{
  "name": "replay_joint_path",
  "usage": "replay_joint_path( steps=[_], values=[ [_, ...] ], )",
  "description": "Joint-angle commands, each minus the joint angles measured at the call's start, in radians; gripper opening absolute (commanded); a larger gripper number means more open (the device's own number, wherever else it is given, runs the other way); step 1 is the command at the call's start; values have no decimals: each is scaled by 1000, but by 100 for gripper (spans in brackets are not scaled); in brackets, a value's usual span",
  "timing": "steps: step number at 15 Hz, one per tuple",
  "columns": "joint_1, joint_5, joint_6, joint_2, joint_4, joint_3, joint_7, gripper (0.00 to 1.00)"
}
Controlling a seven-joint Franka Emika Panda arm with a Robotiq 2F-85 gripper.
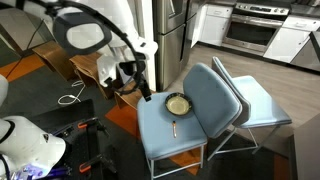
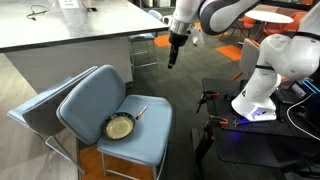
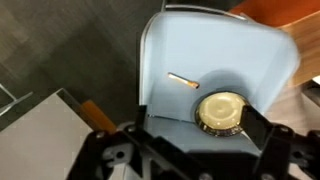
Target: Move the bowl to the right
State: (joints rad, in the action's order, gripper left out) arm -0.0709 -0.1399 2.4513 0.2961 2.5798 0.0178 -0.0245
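The bowl (image 1: 177, 104) is small and round, cream inside with a dark rim. It sits on the blue chair seat (image 1: 158, 128) near the backrest, and it shows in both exterior views (image 2: 119, 127) and the wrist view (image 3: 221, 111). A thin stick-like utensil (image 1: 174, 128) (image 2: 141, 111) (image 3: 182, 82) lies on the seat beside it. My gripper (image 1: 141, 92) (image 2: 173, 55) hangs in the air above and off the seat's edge, apart from the bowl. In the wrist view its jaws (image 3: 190, 140) are spread wide and empty, with the bowl just beyond the right finger.
A second blue chair (image 1: 262, 104) stands behind the first, back to back. A grey counter (image 2: 80, 25) runs behind the chairs. A white robot base (image 2: 262, 85) stands on a black table top with cables nearby. A wooden box (image 1: 95, 68) is below the arm.
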Motion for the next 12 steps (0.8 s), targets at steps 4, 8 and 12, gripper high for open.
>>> replay_joint_path(
  steps=[4, 8, 12],
  values=[
    [51, 273, 24, -514, -385, -15, 132, 100],
    [-67, 562, -43, -786, -648, -127, 413, 100],
    [-115, 528, -94, -1008, -851, -152, 462, 100]
  ],
)
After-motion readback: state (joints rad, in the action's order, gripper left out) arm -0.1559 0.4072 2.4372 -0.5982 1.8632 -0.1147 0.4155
